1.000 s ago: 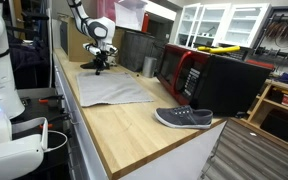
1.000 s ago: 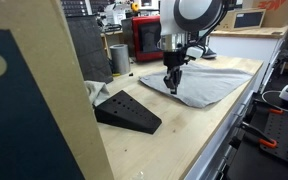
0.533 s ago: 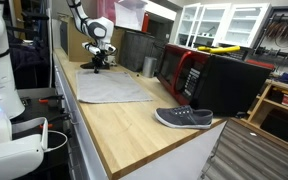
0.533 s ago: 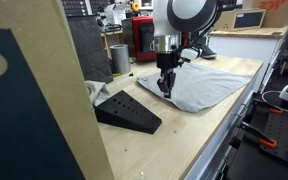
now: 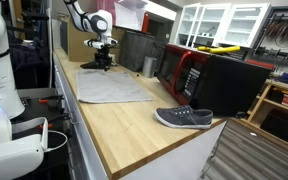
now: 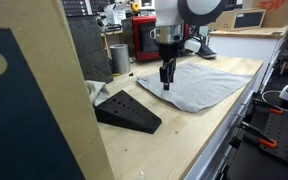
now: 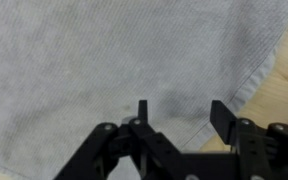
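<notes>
A grey towel (image 5: pixel 114 88) lies spread flat on the wooden counter (image 5: pixel 134 130), seen in both exterior views. My gripper (image 6: pixel 166 82) hangs just above the towel's (image 6: pixel 199 85) edge, at the end nearest the black wedge. In the wrist view the gripper (image 7: pixel 182 108) is open, its two black fingers (image 7: pixel 222 112) apart with nothing between them. Below it are the towel (image 7: pixel 104 60) and its hem. Bare wood (image 7: pixel 284 95) shows at the right of that view.
A grey shoe (image 5: pixel 184 118) lies near the counter's front end. A black wedge-shaped block (image 6: pixel 127 110) sits beside the towel. A red microwave (image 5: pixel 189 70), a black box (image 5: pixel 229 82) and a metal cup (image 6: pixel 119 57) stand along the back.
The gripper has gone from shut to open and let go of the towel's edge. It has lifted slightly, and the towel now lies flat.
</notes>
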{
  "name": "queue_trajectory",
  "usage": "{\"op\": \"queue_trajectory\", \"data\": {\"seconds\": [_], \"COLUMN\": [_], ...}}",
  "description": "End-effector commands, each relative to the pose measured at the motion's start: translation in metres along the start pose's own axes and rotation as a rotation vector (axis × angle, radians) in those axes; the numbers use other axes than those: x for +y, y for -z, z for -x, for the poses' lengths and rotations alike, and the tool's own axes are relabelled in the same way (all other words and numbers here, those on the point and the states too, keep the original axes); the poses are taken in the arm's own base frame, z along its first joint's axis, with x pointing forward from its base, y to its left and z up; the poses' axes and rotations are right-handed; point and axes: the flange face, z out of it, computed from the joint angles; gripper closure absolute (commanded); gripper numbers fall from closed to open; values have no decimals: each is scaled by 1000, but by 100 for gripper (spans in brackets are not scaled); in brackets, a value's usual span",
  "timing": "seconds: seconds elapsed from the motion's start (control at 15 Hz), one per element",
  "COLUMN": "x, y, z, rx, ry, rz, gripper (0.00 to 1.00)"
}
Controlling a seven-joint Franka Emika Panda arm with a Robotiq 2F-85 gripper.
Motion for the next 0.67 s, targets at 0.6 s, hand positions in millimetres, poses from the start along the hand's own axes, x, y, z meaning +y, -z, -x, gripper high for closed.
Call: {"op": "queue_trajectory", "data": {"seconds": [0.6], "x": [94], "y": [80], "z": [21], "rx": [141], "ry": [-247], "rz": [11], "gripper": [0]}}
